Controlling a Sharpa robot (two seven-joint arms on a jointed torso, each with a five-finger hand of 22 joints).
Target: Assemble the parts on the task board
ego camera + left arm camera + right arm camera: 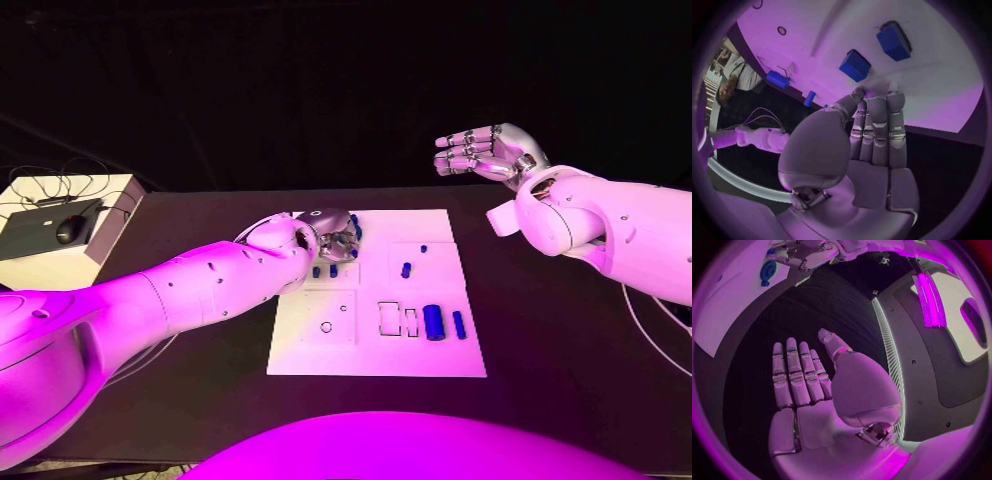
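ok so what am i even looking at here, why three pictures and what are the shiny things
It is a robot with two white arms, each ending in a silver hand. One picture looks down from its head; the two round ones come from cameras at its wrists. On the black table lies a white task board with small blue parts. The left hand reaches over the board's far corner, fingers close to the parts, with nothing visibly held. The right hand hangs raised beyond the board, holding nothing.
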